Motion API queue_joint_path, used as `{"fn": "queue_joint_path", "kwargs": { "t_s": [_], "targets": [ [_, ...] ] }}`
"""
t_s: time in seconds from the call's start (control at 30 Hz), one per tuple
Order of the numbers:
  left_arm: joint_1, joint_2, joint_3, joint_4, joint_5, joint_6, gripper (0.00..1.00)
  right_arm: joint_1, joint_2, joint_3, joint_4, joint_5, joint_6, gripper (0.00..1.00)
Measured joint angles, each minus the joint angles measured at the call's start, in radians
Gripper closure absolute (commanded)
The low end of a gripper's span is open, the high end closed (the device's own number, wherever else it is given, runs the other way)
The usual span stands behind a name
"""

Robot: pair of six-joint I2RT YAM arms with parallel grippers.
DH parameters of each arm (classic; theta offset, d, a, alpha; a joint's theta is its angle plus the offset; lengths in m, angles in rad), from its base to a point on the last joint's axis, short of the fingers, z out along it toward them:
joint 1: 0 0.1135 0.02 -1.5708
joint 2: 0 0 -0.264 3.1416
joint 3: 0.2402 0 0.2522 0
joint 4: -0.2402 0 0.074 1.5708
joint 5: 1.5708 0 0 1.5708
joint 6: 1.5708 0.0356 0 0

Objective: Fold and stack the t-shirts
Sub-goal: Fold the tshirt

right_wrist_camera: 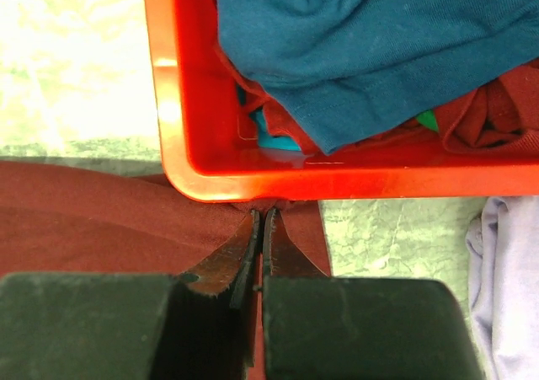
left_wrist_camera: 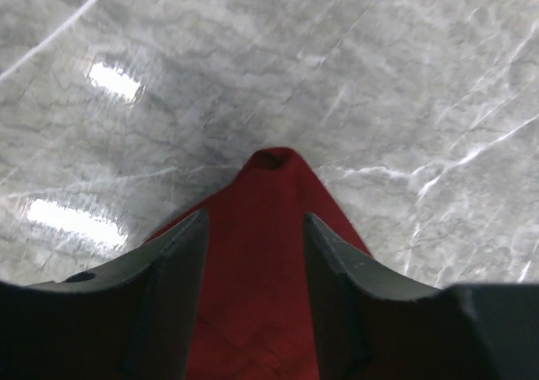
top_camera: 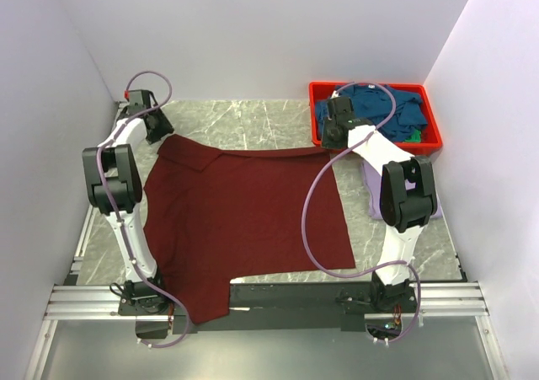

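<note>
Left pincer (left_wrist_camera: 253, 254) was noted with jaws apart over the far left corner of the maroon t-shirt (top_camera: 244, 211). The cloth tip lay slack on the counter (left_wrist_camera: 354, 68) between them, not gripped. Right pincer (right_wrist_camera: 259, 228) was seen closed, with the shirt's far right corner apparently pinched at its tips, close against the outer wall of the red bin (right_wrist_camera: 181, 157). The shirt was spread flat mid-counter, its near part reaching over the counter's front edge. The step was judged to be laying out for the first fold. Next, the right corner would need releasing and a side edge regripping. Open room was noted on the left. On the right, the bin of teal t-shirts (right_wrist_camera: 379, 51) and a lavender t-shirt (right_wrist_camera: 505, 270) crowded the path.
</note>
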Motion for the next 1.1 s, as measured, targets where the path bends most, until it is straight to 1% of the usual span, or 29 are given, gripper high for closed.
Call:
{"fn": "queue_joint_path", "kwargs": {
  "t_s": [0.17, 0.3, 0.5, 0.73, 1.0, 1.1],
  "targets": [
    [0.018, -0.053, -0.095, 0.064, 0.002, -0.005, 0.47, 0.0, 0.0, 0.003, 0.0, -0.007, 0.0, 1.0],
    [0.062, -0.112, -0.171, 0.082, 0.005, -0.005, 0.49, 0.0, 0.0, 0.004, 0.0, -0.011, 0.0, 1.0],
    [0.095, -0.114, -0.23, 0.104, 0.012, -0.003, 0.53, 0.0, 0.0, 0.004, 0.001, -0.014, 0.001, 1.0],
    [0.095, -0.089, -0.237, 0.109, 0.056, -0.003, 0.57, 0.0, 0.0, 0.004, 0.002, -0.014, 0.001, 1.0],
    [0.096, -0.047, -0.237, 0.124, 0.072, -0.007, 0.56, 0.0, 0.0, 0.004, 0.002, -0.014, 0.0, 1.0],
    [0.097, -0.044, -0.237, 0.135, 0.077, -0.01, 0.58, 0.0, 0.0, 0.004, 0.002, -0.014, 0.0, 1.0]
  ]
}}
